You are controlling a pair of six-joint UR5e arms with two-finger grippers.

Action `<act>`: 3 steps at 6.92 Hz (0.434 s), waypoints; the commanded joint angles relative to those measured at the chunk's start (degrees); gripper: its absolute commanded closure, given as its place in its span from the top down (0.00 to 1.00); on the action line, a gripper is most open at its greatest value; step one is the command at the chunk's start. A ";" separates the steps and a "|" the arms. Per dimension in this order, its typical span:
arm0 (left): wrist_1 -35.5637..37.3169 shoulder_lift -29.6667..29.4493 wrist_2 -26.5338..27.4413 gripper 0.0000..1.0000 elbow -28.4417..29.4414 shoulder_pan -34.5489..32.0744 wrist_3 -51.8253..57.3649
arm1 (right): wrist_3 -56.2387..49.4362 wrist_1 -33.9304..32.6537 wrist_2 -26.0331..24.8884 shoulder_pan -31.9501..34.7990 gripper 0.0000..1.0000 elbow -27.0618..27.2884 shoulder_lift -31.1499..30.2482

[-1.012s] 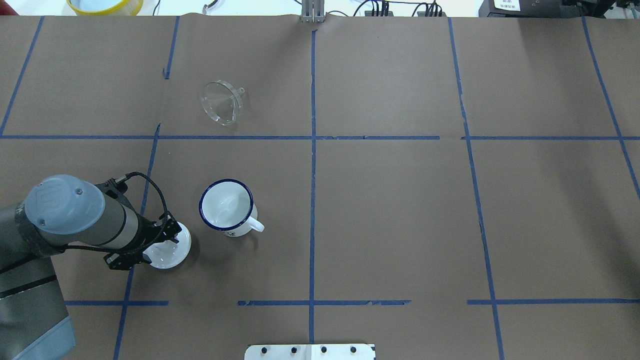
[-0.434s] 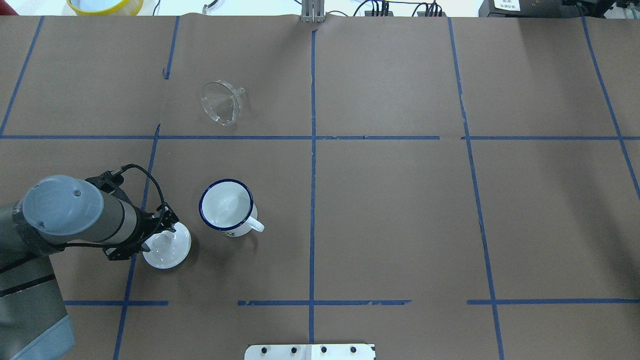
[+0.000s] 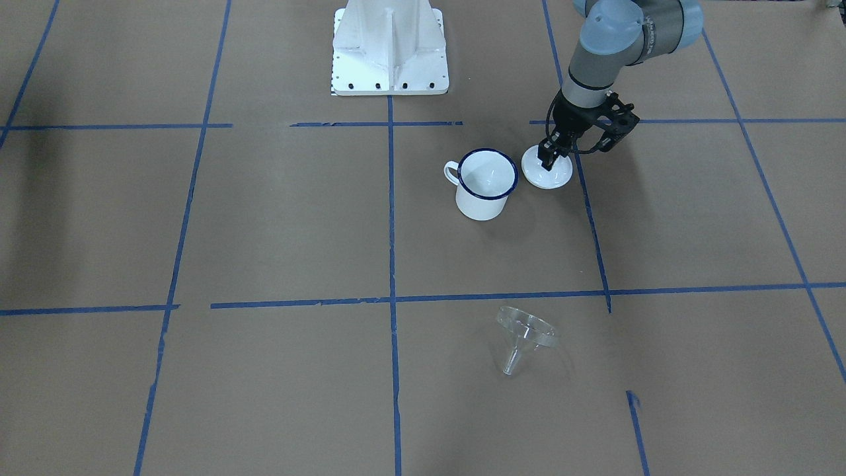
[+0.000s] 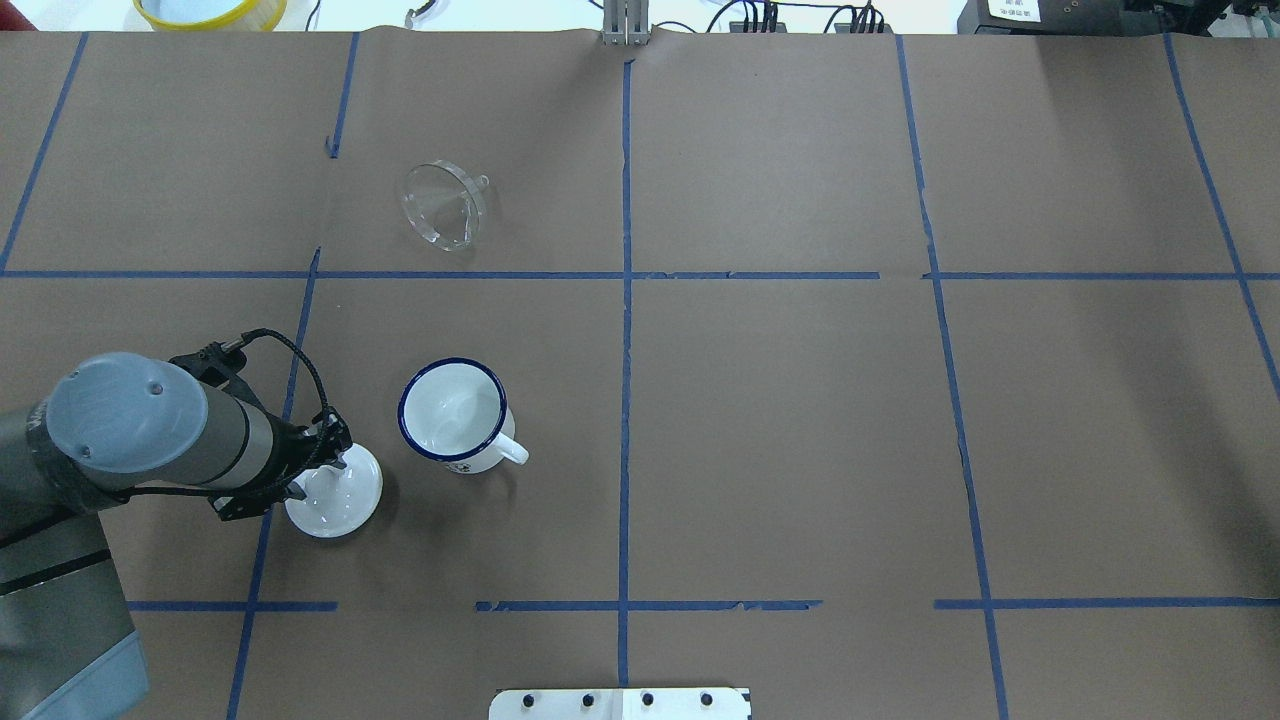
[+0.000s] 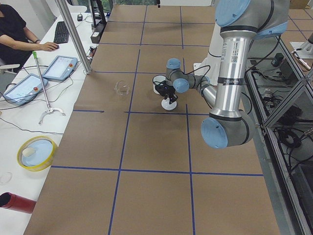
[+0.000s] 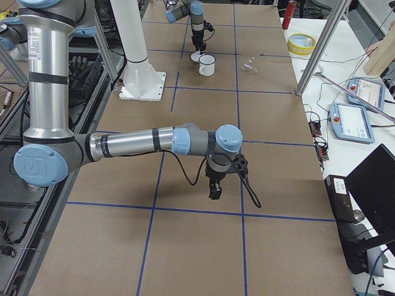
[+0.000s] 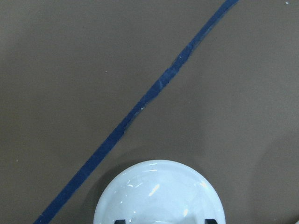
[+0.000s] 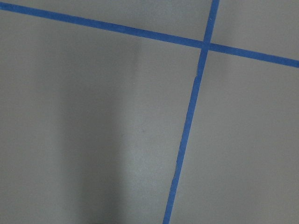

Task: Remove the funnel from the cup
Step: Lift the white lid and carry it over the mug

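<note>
The clear funnel (image 4: 443,205) lies on its side on the brown paper, far from the cup, spout toward the table's far edge; it also shows in the front view (image 3: 525,337). The white mug with the blue rim (image 4: 455,412) stands upright and empty (image 3: 487,182). My left gripper (image 4: 318,470) hangs open just above the left part of a white domed lid (image 4: 340,492). Its two tips show wide apart in the left wrist view (image 7: 166,221). My right gripper (image 6: 215,191) shows only in the exterior views, low over bare paper; I cannot tell whether it is open.
The white lid (image 3: 547,173) sits just left of the mug in the overhead view. The robot's white base plate (image 3: 390,49) is at the near edge. A yellow-rimmed dish (image 4: 210,10) and cables lie beyond the far edge.
My left gripper has moved a little toward the far edge, still above the white lid. The lid, mug and funnel have not moved.
</note>
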 commanded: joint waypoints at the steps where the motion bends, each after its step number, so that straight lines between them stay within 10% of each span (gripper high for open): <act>1: 0.00 -0.08 -0.09 0.55 -0.42 0.07 -0.13 | -0.06 0.00 0.00 0.00 1.00 0.00 0.00; 2: 0.00 -0.08 0.00 0.47 -0.34 0.07 -0.13 | -0.06 0.00 0.00 0.00 1.00 0.00 0.00; 3: 0.00 -0.08 -0.09 0.00 -0.42 0.07 -0.13 | 0.03 0.00 0.00 0.00 1.00 0.00 0.00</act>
